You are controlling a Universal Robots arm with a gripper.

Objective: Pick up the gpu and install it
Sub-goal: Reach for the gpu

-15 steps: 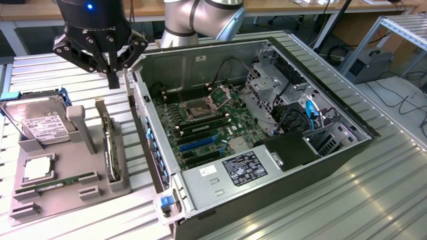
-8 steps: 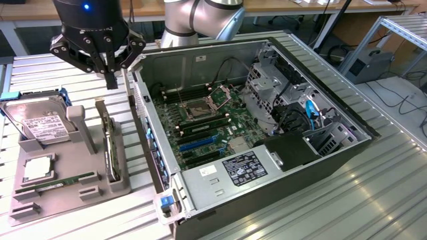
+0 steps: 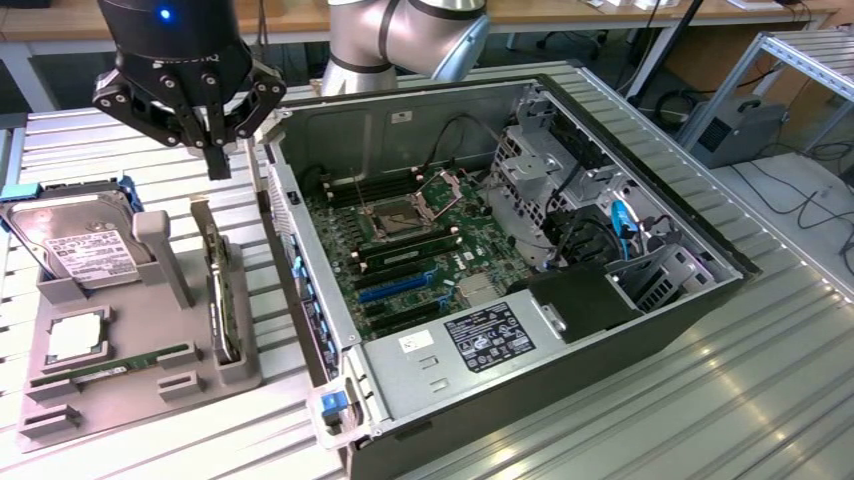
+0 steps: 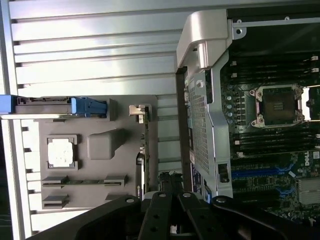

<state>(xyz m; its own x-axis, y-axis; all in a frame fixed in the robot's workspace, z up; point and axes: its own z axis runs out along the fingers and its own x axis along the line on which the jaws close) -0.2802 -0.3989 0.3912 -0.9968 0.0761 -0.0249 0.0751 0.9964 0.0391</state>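
Exterior view: the arm [image 3: 400, 40] is cut by the upper edge; the gpu [image 3: 220, 290] has its lower edge hidden in the holder [image 3: 134, 370]; the hard drive [image 3: 80, 245] has a label too small to read. Wrist view: the end effector [image 4: 172, 197] is cut by the frame edge.

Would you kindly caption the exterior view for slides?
Shut hand hovers above the gpu standing in a grey holder beside the open computer case.

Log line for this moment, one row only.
gripper: shut, empty, hovering near gpu | gpu: upright in grey holder, not picked | case: open
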